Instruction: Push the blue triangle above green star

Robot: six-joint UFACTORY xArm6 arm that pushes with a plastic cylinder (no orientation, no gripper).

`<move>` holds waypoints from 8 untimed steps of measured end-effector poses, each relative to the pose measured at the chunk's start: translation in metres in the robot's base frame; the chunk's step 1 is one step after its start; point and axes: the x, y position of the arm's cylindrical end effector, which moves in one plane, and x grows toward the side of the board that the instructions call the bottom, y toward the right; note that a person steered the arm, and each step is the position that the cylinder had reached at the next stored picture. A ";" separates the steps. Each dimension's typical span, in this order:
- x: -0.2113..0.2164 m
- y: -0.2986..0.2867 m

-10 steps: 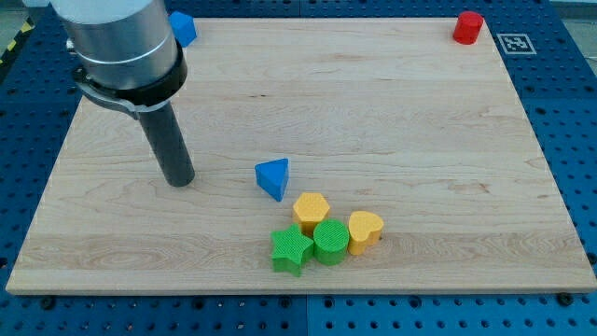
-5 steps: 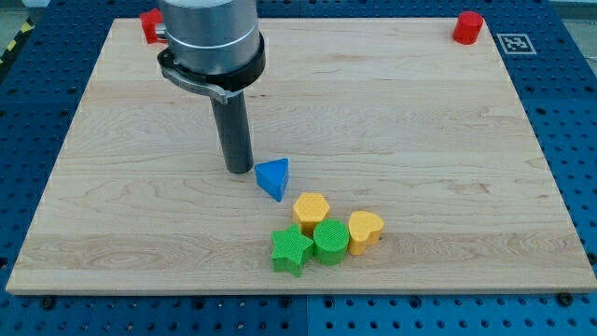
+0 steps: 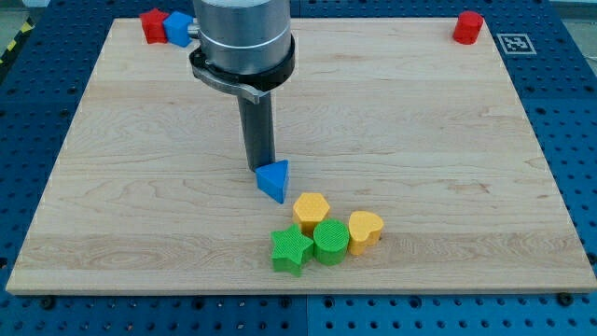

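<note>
Nearest, the green star (image 3: 291, 250) sits at the left end of a tight cluster, touching the green round block (image 3: 330, 241), with the yellow heart (image 3: 365, 231) to its right and the yellow hexagon (image 3: 311, 210) just behind; a little farther, the blue triangle (image 3: 273, 178) lies just beyond that hexagon, already roughly above the star; my tip (image 3: 260, 168) has swept in from the left over the last second and now touches the triangle's far-left edge, so the push is starting; no fingers here, only a rod; far-left sit a red block (image 3: 152, 25) and blue block (image 3: 174, 26), far-right another red block (image 3: 467, 27); the wooden table (image 3: 448, 140) rests on blue pegboard (image 3: 574, 112).
</note>
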 end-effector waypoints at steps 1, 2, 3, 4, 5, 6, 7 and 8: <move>0.000 0.004; 0.012 0.014; 0.012 0.014; 0.016 0.014; 0.016 0.014; 0.022 0.012; 0.032 0.012; 0.038 0.012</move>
